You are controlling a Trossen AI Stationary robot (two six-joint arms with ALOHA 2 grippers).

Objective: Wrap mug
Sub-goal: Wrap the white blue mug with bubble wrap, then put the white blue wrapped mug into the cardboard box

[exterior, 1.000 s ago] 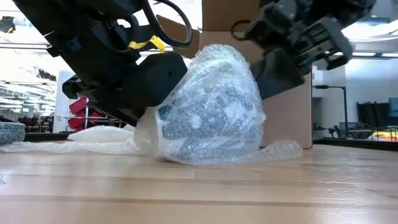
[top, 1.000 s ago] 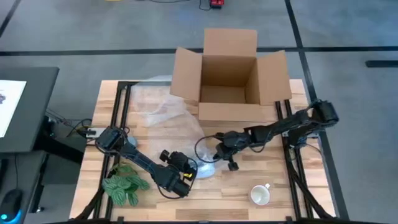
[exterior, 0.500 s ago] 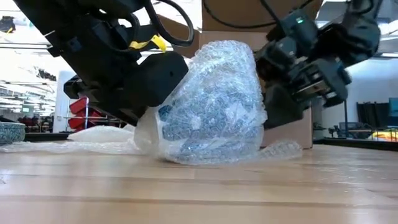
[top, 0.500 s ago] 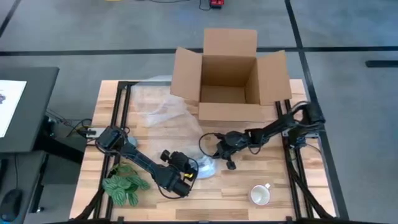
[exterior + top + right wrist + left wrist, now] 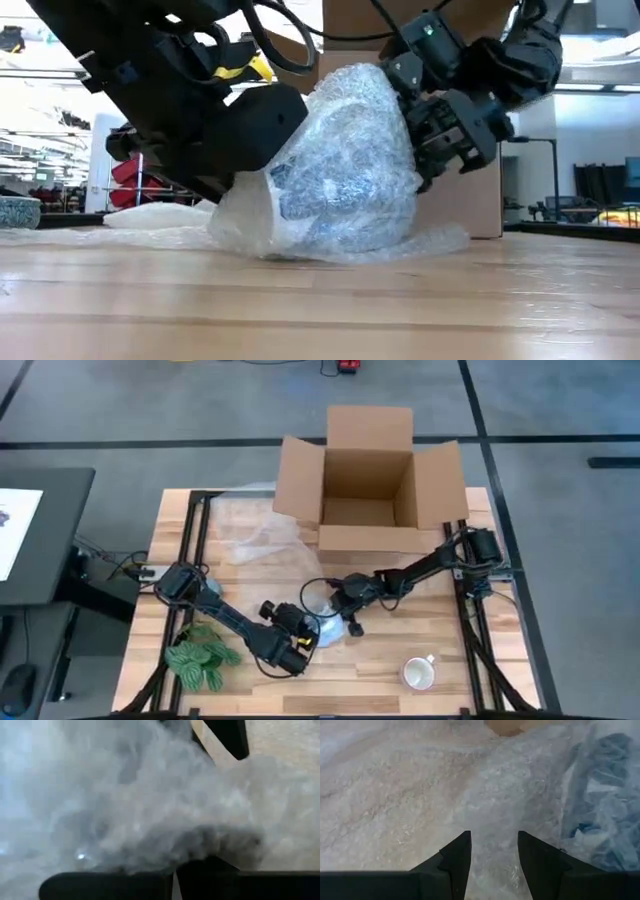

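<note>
A blue mug [image 5: 600, 815] sits inside a bundle of clear bubble wrap [image 5: 340, 170] that rests on the table near its front middle [image 5: 325, 628]. My left gripper [image 5: 492, 851] is open at the bundle's left side [image 5: 270, 115], with wrap lying between its fingers. My right gripper [image 5: 425, 125] leans against the bundle's upper right side [image 5: 343, 612]. Its fingers look shut in the right wrist view [image 5: 173, 872], with wrap bunched just ahead of them. My left gripper lies low against the wrap at the bundle's left side [image 5: 262, 150], slanting down from the table's left. Its two fingers [image 5: 457, 857] straddle a stretch of wrap without closing on it. My right gripper pushes its fingertips into the wrap on the bundle's upper right side [image 5: 410, 140], slanting down from the table's right. Whether any wrap is caught between the fingers cannot be told. The bundle stays on the table.
An open cardboard box [image 5: 370, 480] stands at the far middle. Loose bubble wrap [image 5: 250, 530] spreads at the far left. A white mug [image 5: 418, 673] lies at the near right, and a green plant [image 5: 200, 660] at the near left.
My right gripper has come down and toward the table's left, against the bundle. The bundle's top has stayed about where it was, and its right side is pressed in. Its base has stayed on the table.
</note>
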